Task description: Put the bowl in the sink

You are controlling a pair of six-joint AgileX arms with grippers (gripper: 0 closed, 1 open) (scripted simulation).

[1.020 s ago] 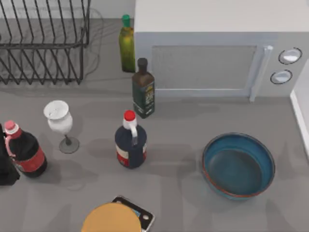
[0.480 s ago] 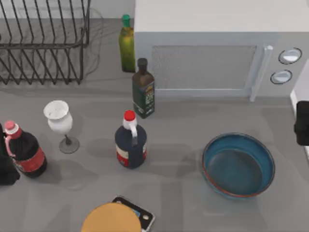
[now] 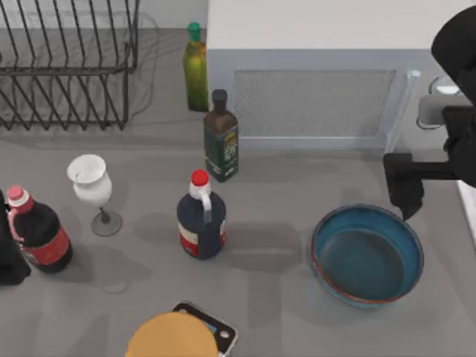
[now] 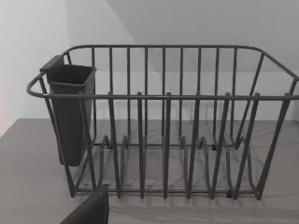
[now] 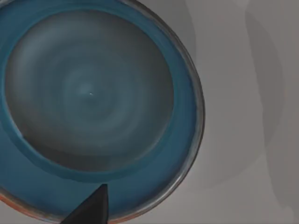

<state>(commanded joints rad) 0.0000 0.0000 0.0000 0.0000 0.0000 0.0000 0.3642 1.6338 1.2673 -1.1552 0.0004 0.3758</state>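
Teal-blue inside with a thin reddish rim, the bowl (image 3: 367, 255) sits on the grey table (image 3: 297, 312) at the right side, near the front edge and in front of the microwave (image 3: 320, 89). I see no sink in these views. My right gripper (image 3: 405, 195) hangs at the far-right rim of the bowl, so the bowl lies to the near-left of it, just below. In the right wrist view the bowl (image 5: 93, 107) is directly under the camera and one dark finger tip (image 5: 91, 210) reaches over its rim. I cannot tell if this gripper is open or closed. The bowl is round, so any rim point can serve. My left arm is parked at the far left, facing the dish rack (image 4: 163, 126).
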